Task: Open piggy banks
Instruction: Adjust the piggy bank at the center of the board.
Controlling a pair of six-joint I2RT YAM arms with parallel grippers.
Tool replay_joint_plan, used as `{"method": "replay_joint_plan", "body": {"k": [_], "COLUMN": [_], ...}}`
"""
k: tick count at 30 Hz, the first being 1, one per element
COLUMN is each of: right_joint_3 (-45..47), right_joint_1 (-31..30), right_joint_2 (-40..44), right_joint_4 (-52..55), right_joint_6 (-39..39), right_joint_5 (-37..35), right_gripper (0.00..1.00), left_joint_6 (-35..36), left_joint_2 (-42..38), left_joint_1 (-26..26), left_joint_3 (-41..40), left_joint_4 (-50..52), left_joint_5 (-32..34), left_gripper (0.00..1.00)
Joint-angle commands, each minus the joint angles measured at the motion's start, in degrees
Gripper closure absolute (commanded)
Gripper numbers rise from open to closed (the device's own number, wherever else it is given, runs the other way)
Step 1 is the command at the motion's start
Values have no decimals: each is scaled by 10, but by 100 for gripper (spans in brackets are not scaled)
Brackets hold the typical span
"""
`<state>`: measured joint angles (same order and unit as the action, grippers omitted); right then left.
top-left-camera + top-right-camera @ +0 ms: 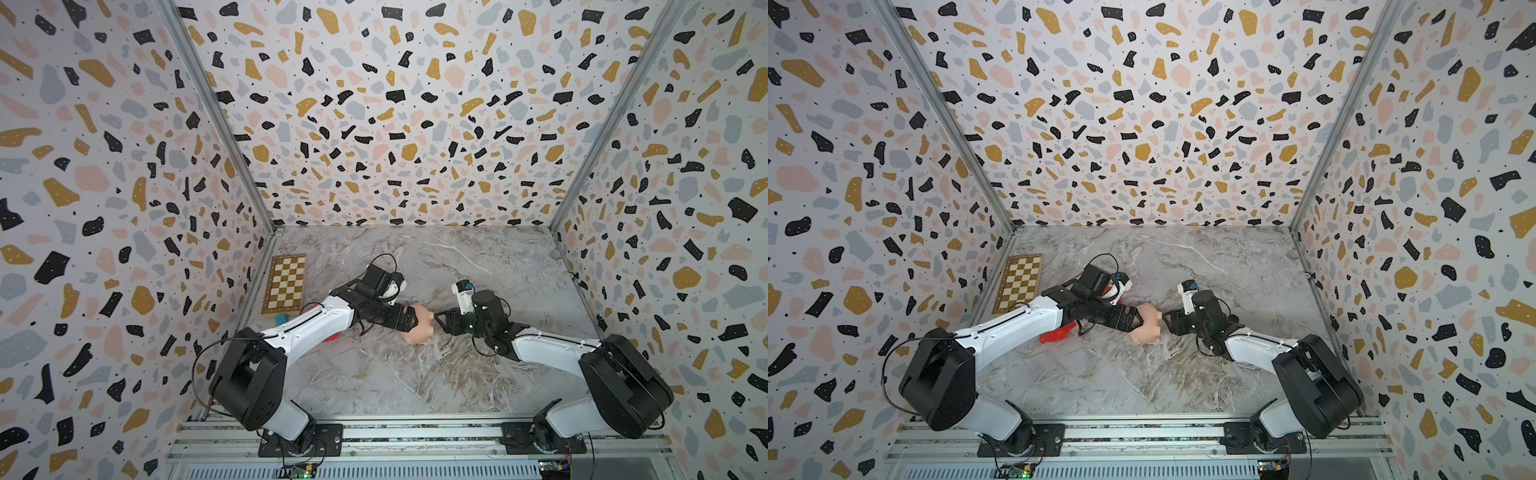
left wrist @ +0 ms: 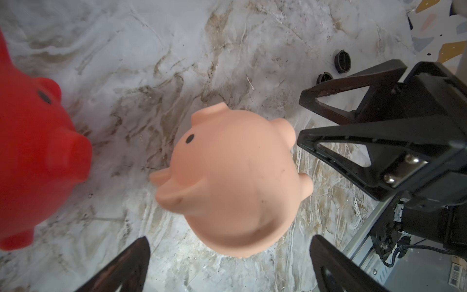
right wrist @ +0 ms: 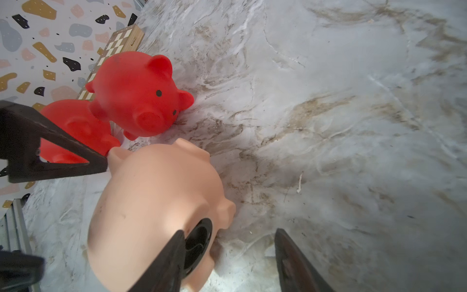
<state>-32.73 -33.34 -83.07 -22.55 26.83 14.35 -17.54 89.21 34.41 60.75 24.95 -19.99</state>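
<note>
Black left hand (image 2: 230,240), right hand (image 3: 230,231), both released, beside smooth rounded peach pig (image 2: 235,177)

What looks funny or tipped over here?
The peach pig lies tipped on its side on the marble table, its black belly plug facing sideways, not down. Two more black plugs lie loose on the table, not in any pig.

The whole grey marbled surface (image 1: 395,374) is seen from high above in both top views. The pale peach rounded plastic pig (image 2: 235,182) is shown close up from opposite sides by both wrist views.
</note>
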Motion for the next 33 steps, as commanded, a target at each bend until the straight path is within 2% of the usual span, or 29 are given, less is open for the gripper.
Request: {"method": "replay_joint_plan", "body": {"k": [1,7,14,21,33], "right_joint_3": [5,9,36,45,33], "right_joint_1": [-4,-5,-8,-9,-9], "right_joint_2": [-4,-4,8,20,4], "right_joint_4": [-21,-23,-25,-18,-29], "right_joint_6": [4,4,14,18,22], "right_joint_5": [15,23,18,-3,1], "right_gripper": [42,42,43,43,43], "left_joint_6": [-22,-46,-70,-84,-30], "left_joint_2": [21,61,70,73,111], "left_joint_1": [10,22,29,49,55], "left_joint_3": [27,62,81,111,134], "left_joint_4": [12,24,27,82,104], "left_joint_5": [11,12,11,73,88], "left_gripper": [1,1,1,1,1]}}
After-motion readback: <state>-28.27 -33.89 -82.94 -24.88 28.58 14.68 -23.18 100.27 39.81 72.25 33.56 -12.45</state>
